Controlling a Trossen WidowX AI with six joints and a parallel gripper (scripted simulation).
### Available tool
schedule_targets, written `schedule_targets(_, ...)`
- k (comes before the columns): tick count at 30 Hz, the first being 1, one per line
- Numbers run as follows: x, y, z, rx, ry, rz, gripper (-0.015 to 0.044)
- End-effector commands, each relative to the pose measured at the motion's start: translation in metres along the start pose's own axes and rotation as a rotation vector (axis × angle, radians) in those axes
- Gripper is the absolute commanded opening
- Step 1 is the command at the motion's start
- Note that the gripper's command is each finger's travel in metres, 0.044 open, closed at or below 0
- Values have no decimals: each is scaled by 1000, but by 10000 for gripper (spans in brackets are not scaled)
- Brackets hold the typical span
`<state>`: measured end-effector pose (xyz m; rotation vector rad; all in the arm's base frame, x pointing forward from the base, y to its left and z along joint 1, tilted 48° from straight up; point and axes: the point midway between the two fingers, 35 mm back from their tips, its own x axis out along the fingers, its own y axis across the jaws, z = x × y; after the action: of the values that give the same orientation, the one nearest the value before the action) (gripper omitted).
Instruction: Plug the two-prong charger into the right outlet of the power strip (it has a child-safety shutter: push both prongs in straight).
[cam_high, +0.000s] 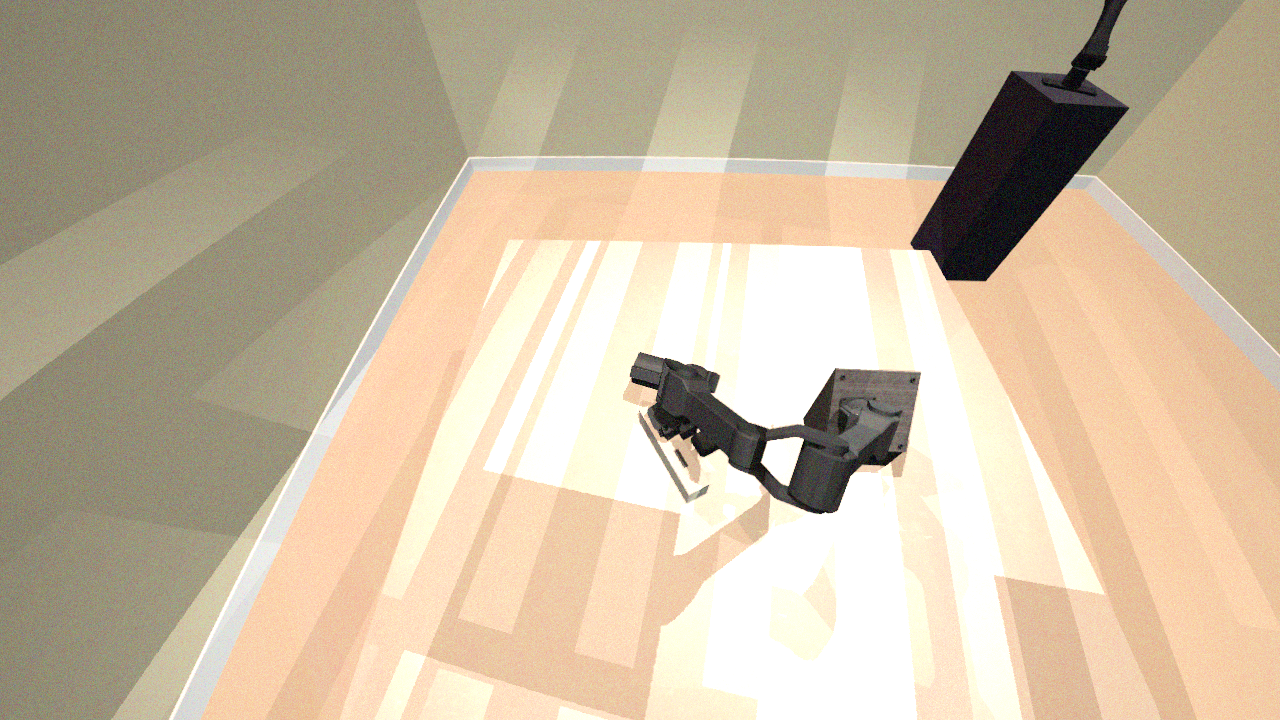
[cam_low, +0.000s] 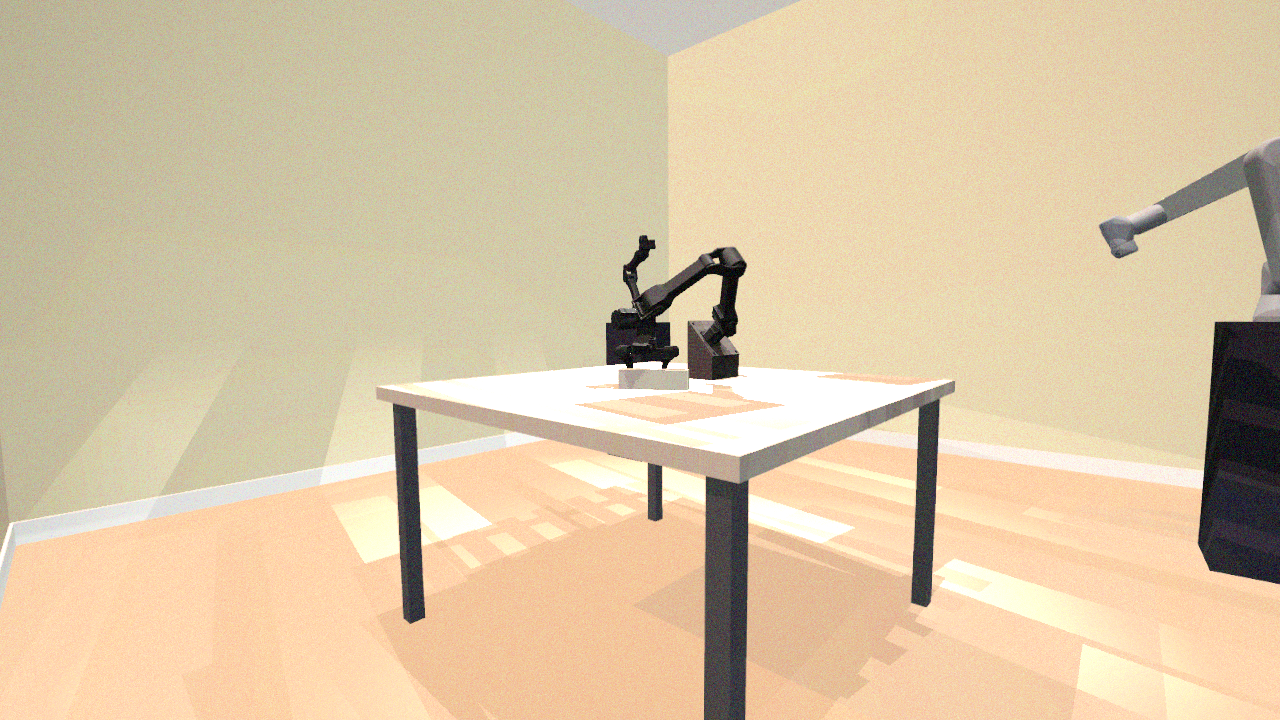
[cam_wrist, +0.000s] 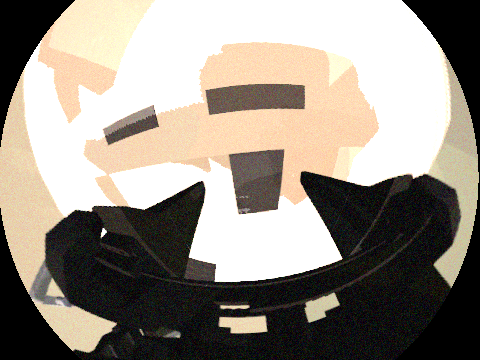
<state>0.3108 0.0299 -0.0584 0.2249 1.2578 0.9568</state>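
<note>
Standing at the centre of the top frame: see the black arm (cam_high: 716, 423) (cam_low: 682, 286), bending from a sloped base (cam_high: 909, 383) (cam_low: 725, 366) just right of centre toward the pale power strip (cam_high: 665, 456) (cam_low: 653, 379). In the exterior frame, look near the middle for the same long, light block, lying flat on the table (cam_high: 581, 555) (cam_low: 572, 428), with the gripper (cam_high: 678, 433) (cam_low: 647, 365) (cam_wrist: 254, 180) pointing down at its upper edge. Cannot tell there whether touching or just above. Spread wide at the jaws, with nothing pinched between them.

In the wrist frame, note a dark grey patch (cam_wrist: 257, 182) near the centre, seen between the separated fingers; might belong to the charger, but cannot be told for sure (badly washed out by glare, that white surround). Cannot tell either whether seated in the right outlet. Find a dark bar (cam_wrist: 255, 99) above it and a smaller dark bar (cam_wrist: 131, 125) at the upper left. Show as tiny pale specks on the grey patch's lower edge, too blurred to read as lettering.

At the upper right of the top frame, see a tall black pedestal (cam_high: 1011, 179); at the right edge of the exterior frame, a grey arm (cam_low: 1203, 192).
</note>
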Motion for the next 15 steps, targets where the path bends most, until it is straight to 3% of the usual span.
schedule_targets(1, 0, 0, -7, 1, -5, 3, 440)
schedule_targets(15, 2, -2, -30, 2, -4, 2, 440)
